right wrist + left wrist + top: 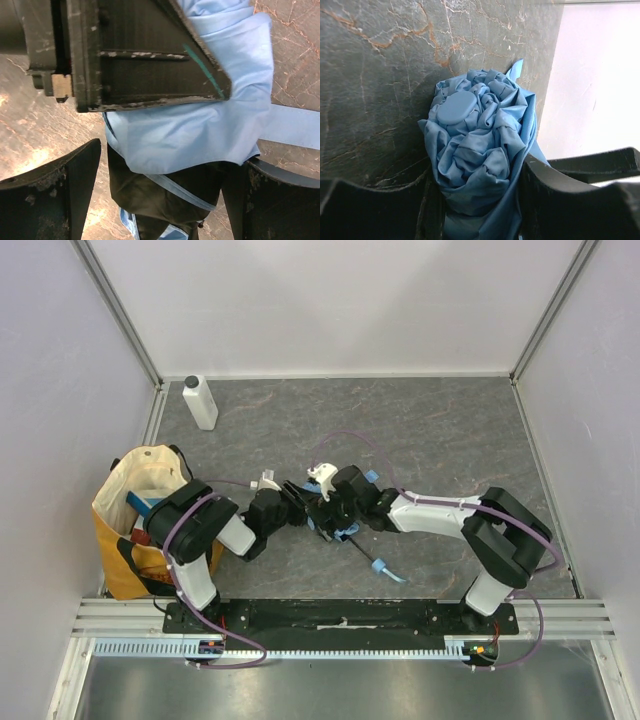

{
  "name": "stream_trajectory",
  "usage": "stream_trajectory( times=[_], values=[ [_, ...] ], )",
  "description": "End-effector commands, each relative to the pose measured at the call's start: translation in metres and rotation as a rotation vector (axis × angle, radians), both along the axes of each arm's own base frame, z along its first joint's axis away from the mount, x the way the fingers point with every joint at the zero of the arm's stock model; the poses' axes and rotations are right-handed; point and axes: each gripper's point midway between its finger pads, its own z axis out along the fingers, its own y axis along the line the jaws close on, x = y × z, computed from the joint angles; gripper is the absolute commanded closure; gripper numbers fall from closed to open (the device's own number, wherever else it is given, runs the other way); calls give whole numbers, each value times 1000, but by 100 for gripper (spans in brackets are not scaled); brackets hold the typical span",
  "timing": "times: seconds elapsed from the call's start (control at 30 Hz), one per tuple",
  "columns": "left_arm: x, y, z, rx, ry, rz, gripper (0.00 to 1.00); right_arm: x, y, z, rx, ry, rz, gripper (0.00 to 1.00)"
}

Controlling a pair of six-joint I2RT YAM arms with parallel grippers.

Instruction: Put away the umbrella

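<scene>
The umbrella (pixel 480 150), a folded bundle of light blue fabric with a round blue cap, lies on the dark stone-patterned table (pixel 440 440). My left gripper (pixel 475 200) is shut on the umbrella, and the fabric fills the gap between its black fingers (pixel 570 200). From the other side, my right gripper (pixel 167 195) stands open around the umbrella (pixel 200 135), with bare table showing beside its left finger (pixel 55 190). In the top view both grippers meet mid-table, left gripper (pixel 298 510) and right gripper (pixel 332 508). They hide most of the umbrella (pixel 347 531). Its black shaft and blue strap (pixel 392 574) stick out toward the near edge.
A yellow-and-cream tote bag (pixel 125 540) stands open at the left, beside the left arm's base. A white plastic bottle (pixel 200 402) stands at the back left. White walls close in the table on three sides.
</scene>
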Motion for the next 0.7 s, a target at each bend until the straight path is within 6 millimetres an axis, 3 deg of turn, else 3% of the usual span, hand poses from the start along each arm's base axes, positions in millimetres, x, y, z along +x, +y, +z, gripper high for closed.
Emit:
stream_trajectory(
  times=[0.0,0.17,0.37,0.47,0.57,0.67],
  values=[
    [-8,6,-27,110,112,2,98,6,29,23,-15,-162,51,2],
    [-7,4,-23,107,115,-1,98,13,19,25,-111,-276,0,2],
    [-9,1,-20,79,85,-23,98,5,-18,39,47,-141,-88,2],
    [-10,0,-21,60,83,-28,98,8,-31,62,166,-113,-112,2],
    [-12,-1,-21,42,83,-34,98,15,-28,80,246,-97,-89,2],
    [-12,-2,-18,32,72,-36,98,24,-16,82,244,-70,-39,2]
  ],
)
